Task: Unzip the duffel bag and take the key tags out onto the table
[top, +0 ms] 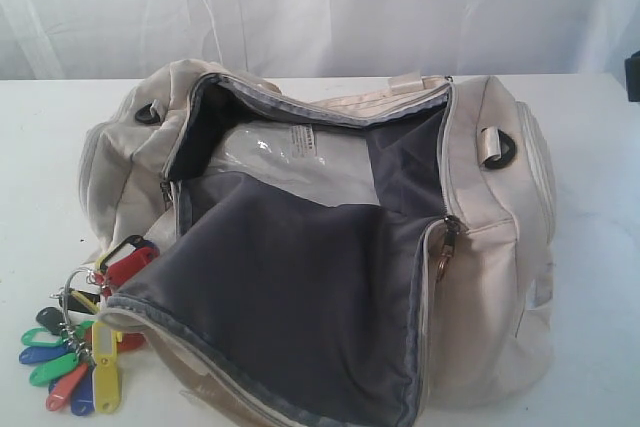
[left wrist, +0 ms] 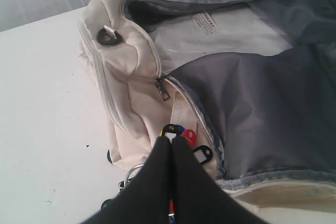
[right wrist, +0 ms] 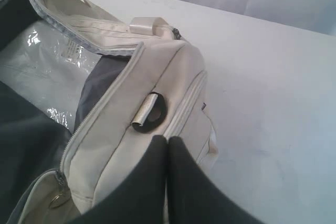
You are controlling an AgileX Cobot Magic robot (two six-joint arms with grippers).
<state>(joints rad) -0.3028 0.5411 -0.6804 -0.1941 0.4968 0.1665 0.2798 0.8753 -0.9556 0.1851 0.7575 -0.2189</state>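
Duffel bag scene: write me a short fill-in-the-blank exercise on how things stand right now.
1. The main zipper of the duffel bag is ____.
2. The key tags lie outside the bag on the white ____.
3. The bag's lining is ____ in colour.
4. The left claw and right claw are both ____.
Missing words: open; table; grey; shut.
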